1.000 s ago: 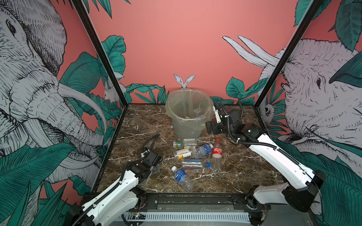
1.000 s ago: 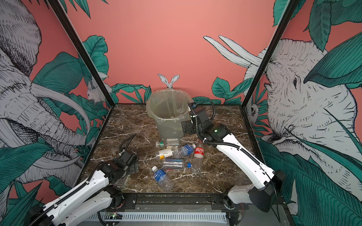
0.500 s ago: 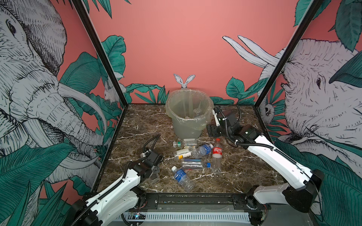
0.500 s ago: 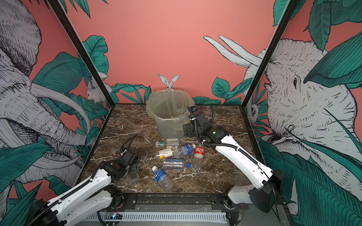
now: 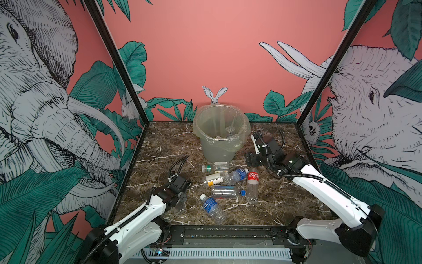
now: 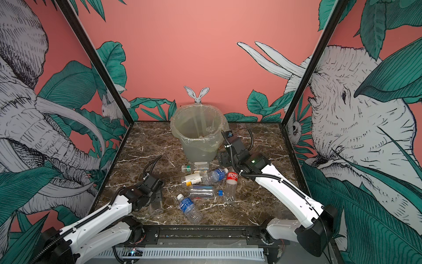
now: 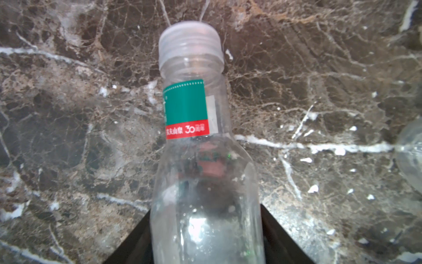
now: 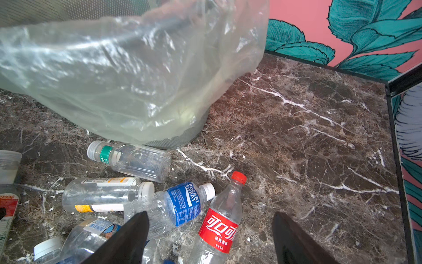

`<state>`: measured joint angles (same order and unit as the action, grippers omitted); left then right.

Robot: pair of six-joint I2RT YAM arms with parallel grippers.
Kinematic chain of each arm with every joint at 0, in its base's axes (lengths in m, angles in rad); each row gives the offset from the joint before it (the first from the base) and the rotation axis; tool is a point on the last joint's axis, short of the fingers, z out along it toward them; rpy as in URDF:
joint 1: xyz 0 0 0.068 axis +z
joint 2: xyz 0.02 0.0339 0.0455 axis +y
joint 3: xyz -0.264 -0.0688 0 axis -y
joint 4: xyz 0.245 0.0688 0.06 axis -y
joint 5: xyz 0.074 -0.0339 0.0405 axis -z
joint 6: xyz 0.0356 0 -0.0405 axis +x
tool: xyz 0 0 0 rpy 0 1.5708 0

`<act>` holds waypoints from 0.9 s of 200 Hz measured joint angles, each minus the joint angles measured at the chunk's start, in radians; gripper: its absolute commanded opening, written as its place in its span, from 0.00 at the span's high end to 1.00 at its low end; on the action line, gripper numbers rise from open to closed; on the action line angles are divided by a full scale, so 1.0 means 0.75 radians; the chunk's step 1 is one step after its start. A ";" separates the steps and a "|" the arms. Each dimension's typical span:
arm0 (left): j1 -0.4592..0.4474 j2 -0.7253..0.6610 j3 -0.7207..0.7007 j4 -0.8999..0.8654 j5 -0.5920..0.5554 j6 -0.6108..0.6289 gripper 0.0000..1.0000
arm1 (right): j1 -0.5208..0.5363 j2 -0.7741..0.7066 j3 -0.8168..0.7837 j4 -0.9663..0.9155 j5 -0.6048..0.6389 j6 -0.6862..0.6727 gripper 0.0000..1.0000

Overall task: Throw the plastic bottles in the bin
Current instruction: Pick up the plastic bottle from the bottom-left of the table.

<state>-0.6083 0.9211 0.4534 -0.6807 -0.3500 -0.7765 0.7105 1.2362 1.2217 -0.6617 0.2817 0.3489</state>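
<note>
Six clear bottles (image 5: 225,182) (blue, red, yellow, green labels) lie clustered on the marble before the bin (image 5: 220,132). Left gripper (image 7: 206,233) pinches another clear bottle (image 7: 201,141); right gripper (image 8: 210,237) gapes empty beside the bin.

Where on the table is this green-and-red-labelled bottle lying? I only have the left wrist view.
Observer: Near the front-left corner of the table. The green-and-red-labelled bottle lies there under the left end effector, apart from the rest.
Operator: What else is left?
Observer: Six other bottles sit clustered in front of the bin.
Operator: And the right arm?
Observer: The right end effector is open and empty, just right of the bin.
</note>
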 measured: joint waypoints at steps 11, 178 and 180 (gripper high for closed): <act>0.000 0.008 0.000 0.014 0.003 0.004 0.41 | 0.000 -0.016 -0.019 -0.003 0.006 0.009 0.11; 0.000 -0.243 -0.037 0.182 0.099 0.179 0.46 | 0.000 -0.222 -0.400 -0.001 0.053 0.118 0.10; 0.000 -0.243 -0.037 0.184 0.100 0.183 0.46 | 0.000 -0.225 -0.406 0.001 0.053 0.120 0.10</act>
<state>-0.6083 0.7391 0.4259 -0.5430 -0.2749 -0.6395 0.7105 1.0676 0.9173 -0.6609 0.3214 0.4385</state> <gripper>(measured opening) 0.543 0.895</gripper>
